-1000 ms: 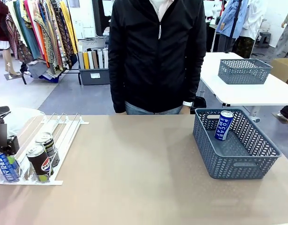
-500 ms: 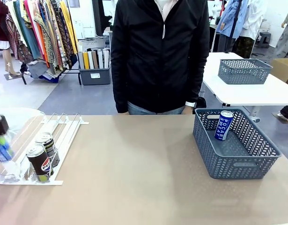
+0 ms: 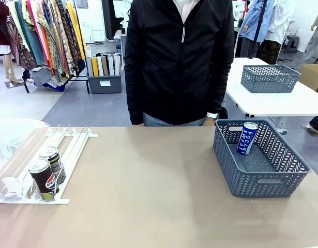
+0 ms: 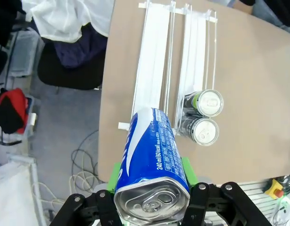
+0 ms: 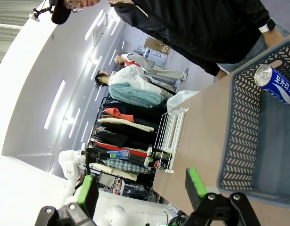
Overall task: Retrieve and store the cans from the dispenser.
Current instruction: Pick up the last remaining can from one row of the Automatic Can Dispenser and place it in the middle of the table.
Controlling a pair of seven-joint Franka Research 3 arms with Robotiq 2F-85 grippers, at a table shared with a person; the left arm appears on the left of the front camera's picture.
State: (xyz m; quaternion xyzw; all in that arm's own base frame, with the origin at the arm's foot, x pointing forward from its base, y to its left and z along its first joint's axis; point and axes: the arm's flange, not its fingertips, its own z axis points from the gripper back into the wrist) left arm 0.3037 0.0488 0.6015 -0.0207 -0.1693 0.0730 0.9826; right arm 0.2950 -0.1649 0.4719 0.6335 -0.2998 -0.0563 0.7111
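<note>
The dispenser [image 3: 71, 142] lies at the table's left with two black cans [image 3: 43, 178] at its near end. Seen from the left wrist, my left gripper [image 4: 151, 173] is shut on a blue can [image 4: 152, 146], held high above the dispenser [image 4: 152, 61] and the black cans [image 4: 203, 131]. Another blue can [image 3: 246, 138] leans inside the grey basket [image 3: 262, 181] at the right. My right gripper [image 5: 140, 188] is open and holds nothing, hanging near the basket [image 5: 244, 141] and its blue can [image 5: 277, 87].
A person in a black jacket [image 3: 177, 62] stands at the far edge, hands down behind the table. A second grey basket [image 3: 270, 77] sits on a white table behind. Bare tabletop [image 3: 148, 181] stretches between dispenser and basket.
My left gripper has lifted the blue can off the dispenser's near left lane, up and left out of the front view. The person has shifted slightly to the right.
</note>
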